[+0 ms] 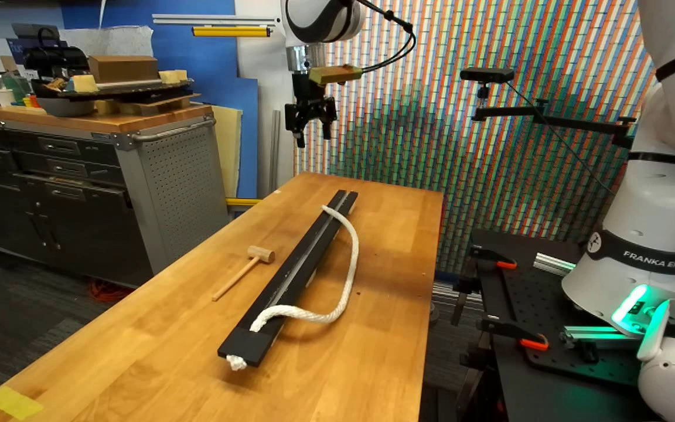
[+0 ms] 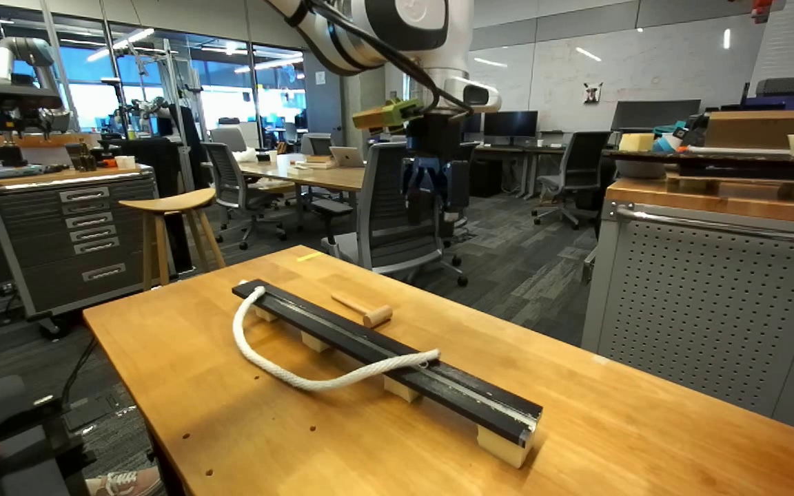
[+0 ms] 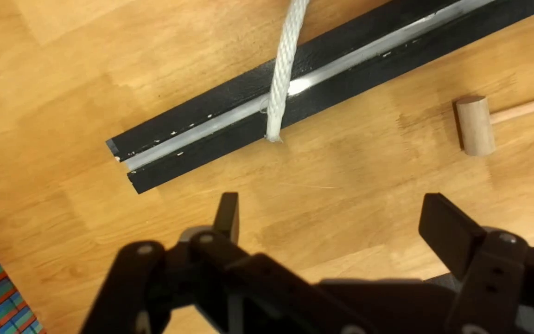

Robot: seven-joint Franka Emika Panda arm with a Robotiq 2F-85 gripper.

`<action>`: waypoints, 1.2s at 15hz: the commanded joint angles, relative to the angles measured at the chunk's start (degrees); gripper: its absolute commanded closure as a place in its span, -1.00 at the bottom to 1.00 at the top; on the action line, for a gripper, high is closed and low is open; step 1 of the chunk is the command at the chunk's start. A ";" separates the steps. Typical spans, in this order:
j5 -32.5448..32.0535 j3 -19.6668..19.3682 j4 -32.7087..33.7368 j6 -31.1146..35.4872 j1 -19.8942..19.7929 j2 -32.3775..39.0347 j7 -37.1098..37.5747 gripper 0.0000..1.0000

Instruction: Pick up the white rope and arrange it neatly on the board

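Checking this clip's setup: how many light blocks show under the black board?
4 in an exterior view, under the board: nearest block, second block by the near end of the white rope, third block, farthest block. Others may be hidden.

rope (image 2: 311, 385): ends on board (image 2: 349, 335) | mallet (image 2: 376, 316): beside board | blocks (image 2: 401, 390): under board

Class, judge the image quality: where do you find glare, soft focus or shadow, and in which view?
Wrist view: a bright glare spot on the board beside the white rope; the gripper looks soft-edged; a narrow shadow edges the mallet head. In an exterior view: light reflections streak the whiteboard.
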 commanded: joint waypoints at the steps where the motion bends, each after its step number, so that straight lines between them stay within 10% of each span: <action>1: 2.23 -0.47 -1.37 5.03 -0.32 0.99 -1.48 -1.00; 18: 3.56 -0.99 -2.59 5.97 -0.71 4.68 -0.75 -1.00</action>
